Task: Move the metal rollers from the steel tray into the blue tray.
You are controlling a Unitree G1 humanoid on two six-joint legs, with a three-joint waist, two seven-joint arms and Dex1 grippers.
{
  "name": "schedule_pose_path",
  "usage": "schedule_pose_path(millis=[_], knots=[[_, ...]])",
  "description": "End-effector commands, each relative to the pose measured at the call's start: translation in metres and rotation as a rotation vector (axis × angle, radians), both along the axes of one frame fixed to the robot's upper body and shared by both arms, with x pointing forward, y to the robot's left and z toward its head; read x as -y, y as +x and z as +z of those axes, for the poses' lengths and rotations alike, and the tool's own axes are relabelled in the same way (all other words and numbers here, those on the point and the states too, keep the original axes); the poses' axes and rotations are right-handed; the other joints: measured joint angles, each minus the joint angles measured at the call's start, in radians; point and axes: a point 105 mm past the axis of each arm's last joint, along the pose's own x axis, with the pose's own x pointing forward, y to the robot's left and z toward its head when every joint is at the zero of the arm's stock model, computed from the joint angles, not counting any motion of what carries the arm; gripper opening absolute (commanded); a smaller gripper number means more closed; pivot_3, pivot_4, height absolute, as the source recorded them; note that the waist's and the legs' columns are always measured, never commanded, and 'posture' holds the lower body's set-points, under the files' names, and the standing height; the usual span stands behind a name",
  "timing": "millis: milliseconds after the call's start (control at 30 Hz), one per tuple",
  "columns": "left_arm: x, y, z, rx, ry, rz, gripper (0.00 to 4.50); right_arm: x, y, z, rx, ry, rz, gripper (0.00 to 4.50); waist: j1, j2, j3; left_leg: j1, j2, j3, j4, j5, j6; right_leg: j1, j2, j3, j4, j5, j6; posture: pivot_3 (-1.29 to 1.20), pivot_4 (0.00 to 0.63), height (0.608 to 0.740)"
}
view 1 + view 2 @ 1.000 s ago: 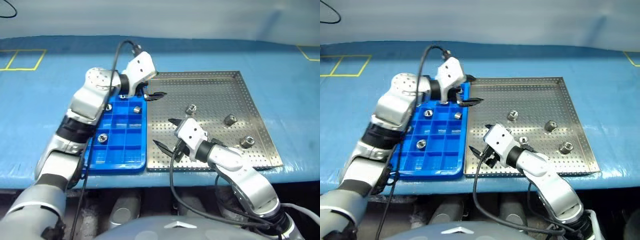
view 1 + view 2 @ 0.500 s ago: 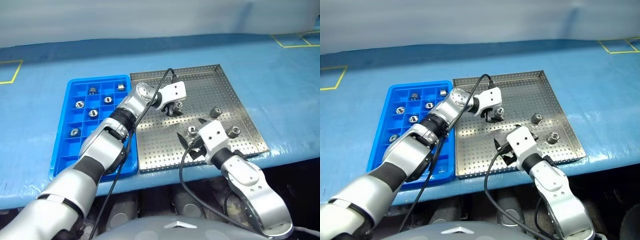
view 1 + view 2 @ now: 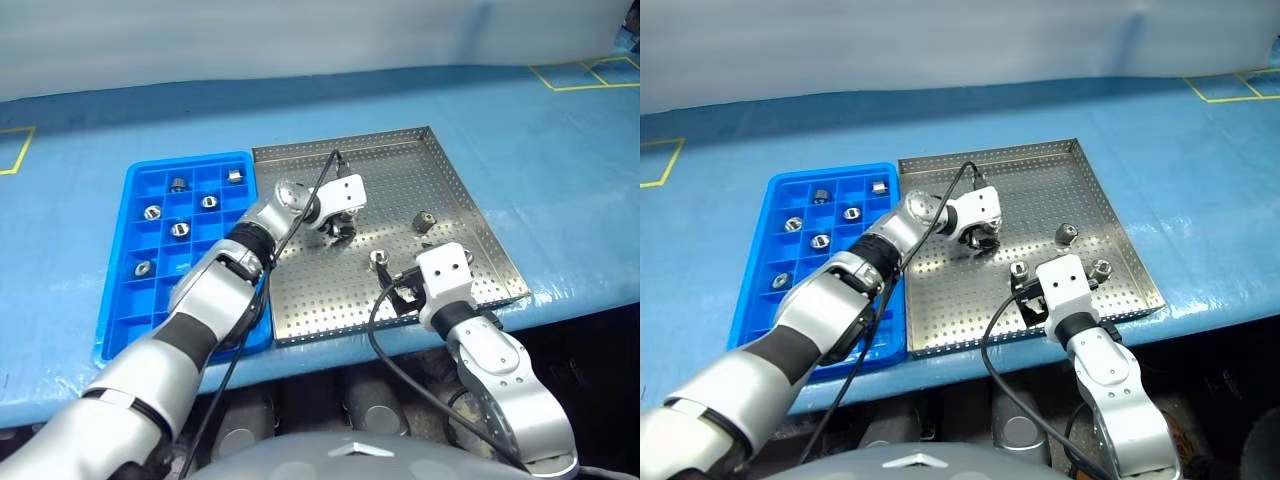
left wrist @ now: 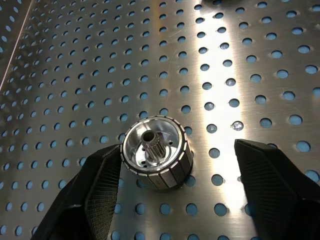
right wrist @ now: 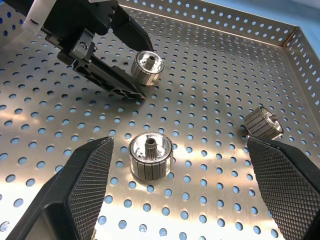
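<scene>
Left gripper (image 4: 172, 200) straddles a roller (image 4: 157, 159) at the steel tray's (image 3: 470, 215) centre, one finger touching, the other apart. Right gripper (image 5: 182, 192) is spread wide. Small, rigid, likely slippery; pinch its ribbed sides.

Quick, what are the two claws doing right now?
Left claw: open around a roller on the steel tray, one finger touching it.
Right claw: wide open, holding nothing.

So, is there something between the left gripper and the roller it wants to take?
Nothing visible. The left gripper straddles one metal roller on the steel tray; one finger touches its side, the other stands apart.
</scene>
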Motion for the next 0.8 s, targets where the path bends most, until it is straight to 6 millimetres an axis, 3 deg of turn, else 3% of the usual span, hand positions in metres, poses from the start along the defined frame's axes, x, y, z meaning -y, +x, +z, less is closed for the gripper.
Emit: schedule_pose_path(millis=[33,100,233,333,467,533,633,800], knots=[[0.001,0.005,0.01,0.015,-0.033,0.02,2.23,-0.001,0.003,0.01,0.053,0.002,0.0,4.5,-0.002,0.0,0.0,0.0,0.0,0.0,0.0,0.0,0.0,0.0,0.0,0.0,0.0,0.0,0.0,-0.28,0.15,0.74],[-0.002,0.01,0.021,0.035,-0.048,0.028,1.69,-0.004,0.004,0.011,0.055,0.005,0.014,4.5,-0.003,0.0,0.0,0.0,0.0,0.0,0.0,0.0,0.0,0.0,0.0,0.0,0.0,0.0,0.0,-0.26,0.15,0.74],[-0.012,0.022,0.061,0.095,-0.17,0.06,1.69,-0.015,0.01,0.016,0.069,0.014,0.069,4.5,-0.002,0.0,0.0,0.0,0.0,0.0,0.0,0.0,0.0,-0.001,0.0,0.0,0.001,0.0,0.0,-0.2,0.15,0.74],[-0.035,0.026,0.115,0.184,-0.338,0.094,1.69,-0.04,0.018,0.025,0.097,0.037,0.176,4.5,0.0,0.001,0.001,-0.001,0.001,0.0,-0.001,0.001,-0.001,-0.003,0.001,0.001,0.002,0.001,-0.001,-0.15,0.15,0.74],[-0.078,0.003,0.146,0.275,-0.4,0.147,1.69,-0.072,0.027,0.036,0.132,0.06,0.32,4.5,0.021,0.004,-0.001,0.001,0.002,0.0,-0.004,0.001,-0.002,-0.003,0.002,0.001,0.002,0.004,-0.006,-0.06,0.15,0.74],[-0.098,-0.014,0.15,0.302,-0.39,0.175,1.69,-0.085,0.029,0.041,0.144,0.072,0.383,4.5,0.032,0.004,-0.001,0.003,0.002,0.001,-0.006,0.002,-0.004,-0.003,0.002,0.003,0.002,0.004,-0.007,-0.03,0.15,0.74],[-0.145,-0.047,0.143,0.336,-0.335,0.284,1.69,-0.123,0.033,0.051,0.164,0.104,0.563,4.5,0.05,0.003,0.0,0.001,0.002,0.001,-0.006,0.004,-0.008,-0.006,0.002,0.004,0.002,0.005,-0.009,0.06,0.15,0.74],[-0.184,-0.091,0.127,0.329,-0.267,0.417,1.69,-0.156,0.03,0.052,0.161,0.101,0.752,4.5,0.141,0.001,0.0,-0.002,0.003,0.0,-0.008,0.006,-0.01,-0.012,0.003,0.003,0.002,0.005,-0.011,0.2,0.15,0.74]])
